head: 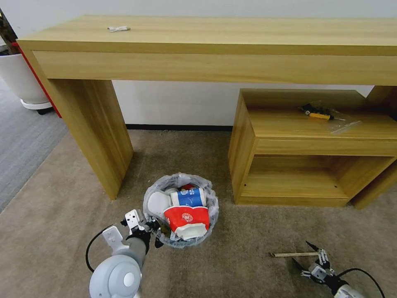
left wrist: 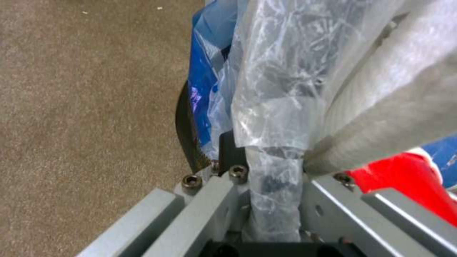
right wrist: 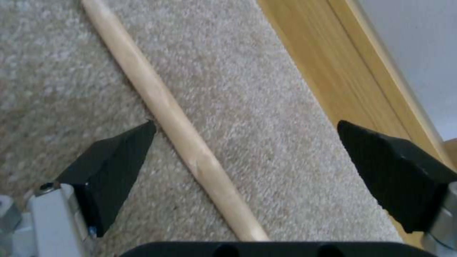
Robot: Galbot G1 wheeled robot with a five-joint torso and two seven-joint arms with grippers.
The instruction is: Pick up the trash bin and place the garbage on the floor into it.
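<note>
I have open beige floor (head: 62, 215) on my left and straight ahead of the base, running up to the grey striped carpet (head: 20, 140) at the far left; on the right the room narrows, the low wooden shelf unit (head: 306, 153) standing close behind the right arm and the long wooden desk (head: 215, 45) spanning the wall above it; the desk's left leg (head: 97, 132) stands just behind and left of the trash bin (head: 180, 211). The bin sits on the carpet between that leg and the shelf unit, its crinkled plastic bag (left wrist: 281, 89) folded over the rim, already holding a blue-white paper cup (head: 188, 198), a red wrapper (head: 187, 217) and a white slipper (head: 159, 203). The wooden stick (head: 294, 254) lies flat on the floor to the right of the bin, well apart from it and in front of the shelf unit's lower edge. A white planter pot (head: 18, 78) stands at the far left, a small white cable (head: 118, 28) lies on the desk top, and a bagged tool (head: 320, 114) on the shelf top. My left gripper (head: 156, 231) reaches forward low at the bin's near-left rim; in the left wrist view its jaws are closed on the bagged rim. My right gripper (right wrist: 247, 160) points forward and slightly down just over the stick, spread wide; the stick (right wrist: 171, 117) runs between the black fingertips (right wrist: 119, 157), untouched by either.
</note>
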